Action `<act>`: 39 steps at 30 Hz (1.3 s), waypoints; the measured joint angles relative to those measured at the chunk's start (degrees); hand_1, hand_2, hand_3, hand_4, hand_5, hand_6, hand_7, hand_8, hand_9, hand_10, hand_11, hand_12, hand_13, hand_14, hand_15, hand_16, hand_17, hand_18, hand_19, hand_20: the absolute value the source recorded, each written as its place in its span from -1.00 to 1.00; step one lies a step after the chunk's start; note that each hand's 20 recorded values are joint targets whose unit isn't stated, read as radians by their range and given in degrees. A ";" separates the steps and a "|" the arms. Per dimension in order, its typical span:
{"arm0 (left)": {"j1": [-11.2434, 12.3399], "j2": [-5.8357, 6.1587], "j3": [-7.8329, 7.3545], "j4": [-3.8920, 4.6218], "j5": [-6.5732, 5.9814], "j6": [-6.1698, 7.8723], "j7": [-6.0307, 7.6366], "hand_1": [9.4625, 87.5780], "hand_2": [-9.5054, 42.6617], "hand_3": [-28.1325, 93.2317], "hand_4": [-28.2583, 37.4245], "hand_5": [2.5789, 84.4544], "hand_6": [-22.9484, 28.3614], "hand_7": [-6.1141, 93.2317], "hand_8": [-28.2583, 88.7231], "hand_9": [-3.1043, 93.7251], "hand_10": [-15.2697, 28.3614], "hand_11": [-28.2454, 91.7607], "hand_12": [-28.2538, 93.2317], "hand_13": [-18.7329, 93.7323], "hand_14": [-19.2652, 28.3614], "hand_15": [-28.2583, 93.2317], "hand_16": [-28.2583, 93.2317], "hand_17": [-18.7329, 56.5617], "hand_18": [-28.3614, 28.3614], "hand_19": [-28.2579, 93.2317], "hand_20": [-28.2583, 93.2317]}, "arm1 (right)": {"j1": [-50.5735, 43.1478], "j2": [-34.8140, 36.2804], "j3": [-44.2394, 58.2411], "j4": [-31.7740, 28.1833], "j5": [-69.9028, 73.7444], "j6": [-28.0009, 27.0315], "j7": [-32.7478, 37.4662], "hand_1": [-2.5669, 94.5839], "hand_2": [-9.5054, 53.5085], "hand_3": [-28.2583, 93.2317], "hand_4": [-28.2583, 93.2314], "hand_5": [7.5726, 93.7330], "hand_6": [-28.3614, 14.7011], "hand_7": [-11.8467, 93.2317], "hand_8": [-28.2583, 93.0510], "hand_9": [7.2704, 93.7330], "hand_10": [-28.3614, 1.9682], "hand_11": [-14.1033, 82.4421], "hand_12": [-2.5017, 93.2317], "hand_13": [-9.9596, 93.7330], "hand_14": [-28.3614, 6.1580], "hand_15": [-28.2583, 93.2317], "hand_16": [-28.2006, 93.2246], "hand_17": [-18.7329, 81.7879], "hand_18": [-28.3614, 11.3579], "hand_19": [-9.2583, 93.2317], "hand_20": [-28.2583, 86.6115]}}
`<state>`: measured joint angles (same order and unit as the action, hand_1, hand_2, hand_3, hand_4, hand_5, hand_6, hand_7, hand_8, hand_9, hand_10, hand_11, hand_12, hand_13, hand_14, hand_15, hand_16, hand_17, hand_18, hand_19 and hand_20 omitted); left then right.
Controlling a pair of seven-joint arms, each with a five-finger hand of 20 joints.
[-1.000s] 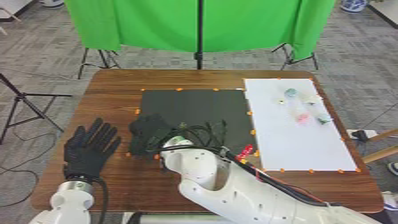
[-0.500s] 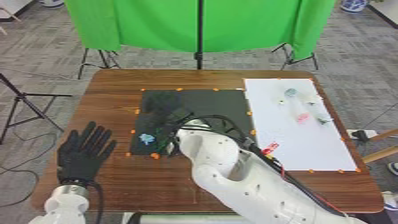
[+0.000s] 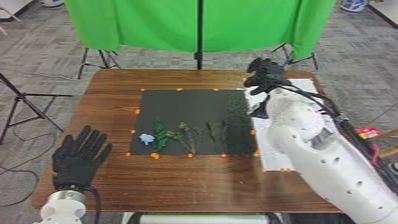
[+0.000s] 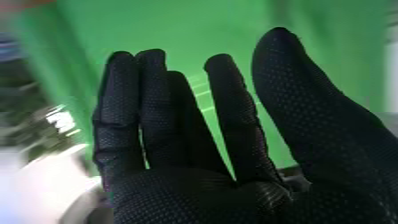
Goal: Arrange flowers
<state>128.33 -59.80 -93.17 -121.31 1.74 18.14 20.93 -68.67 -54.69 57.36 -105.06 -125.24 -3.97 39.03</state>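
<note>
On dk mat (image 3: 178, 107), near left: blue flower (image 3: 147, 139) beside green sprig (image 3: 161, 137) | prob. v. light, soft, crushable; pinch below petals | R hand (image 3: 266, 77) far right, wide | L hand (image 3: 78, 161) near left, spread

In the head view, much of the white sheet (image 3: 274, 160) is hidden by the right arm (image 3: 306, 150). The left arm (image 3: 62, 210) is cut off by the bottom edge, the green cloth (image 3: 151, 25) by the top. Fine details of the dark sprigs (image 3: 218, 129) are too small to be told. The right wrist view's background is blurred.
</note>
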 measured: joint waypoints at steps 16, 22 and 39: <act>0.78 -0.12 -0.39 -0.38 -0.09 -0.13 0.89 -0.53 -0.04 0.69 -1.00 -0.04 0.14 -0.51 -0.72 -0.20 0.35 -0.12 -0.38 -0.18 0.36 0.07 -0.64 -0.61 0.43 -0.04 -0.32 | -9.19 8.75 11.90 3.82 3.59 -4.01 6.98 0.08 -1.00 0.81 -0.98 -0.04 -0.01 -0.38 -0.70 -0.19 -0.56 -0.41 -0.58 -0.13 -0.49 0.25 -0.34 -0.22 -0.77 0.51 -0.04; 0.86 -0.13 -0.40 -0.40 -0.12 -0.12 0.89 -0.53 -0.04 0.69 -1.00 -0.04 0.14 -0.51 -0.72 -0.20 0.35 -0.12 -0.38 -0.18 0.36 0.07 -0.64 -0.61 0.43 -0.05 -0.32 | -10.37 8.60 11.83 3.35 4.42 -5.67 7.80 0.09 -1.00 0.80 -0.98 -0.03 0.00 -0.38 -0.70 -0.17 -0.55 -0.41 -0.58 -0.10 -0.46 0.26 -0.33 -0.20 -0.77 0.54 -0.03; 0.90 -0.22 -0.77 -0.39 -0.49 -0.13 0.37 -0.53 -0.03 0.69 -1.00 -0.04 0.15 -0.51 -0.72 -0.20 0.35 -0.12 -0.38 -0.18 0.36 0.08 -0.64 -0.62 0.43 -0.04 -0.32 | -12.56 6.73 11.24 4.28 8.75 -9.52 8.48 0.39 -1.00 0.63 -1.00 0.18 0.20 -0.37 -0.71 0.24 -0.16 -0.32 -0.48 0.25 0.14 0.11 0.02 -0.01 -0.54 0.55 0.02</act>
<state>129.23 -60.03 -93.95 -121.70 1.25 18.01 21.30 -81.23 -47.96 68.60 -100.77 -116.48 -13.48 47.50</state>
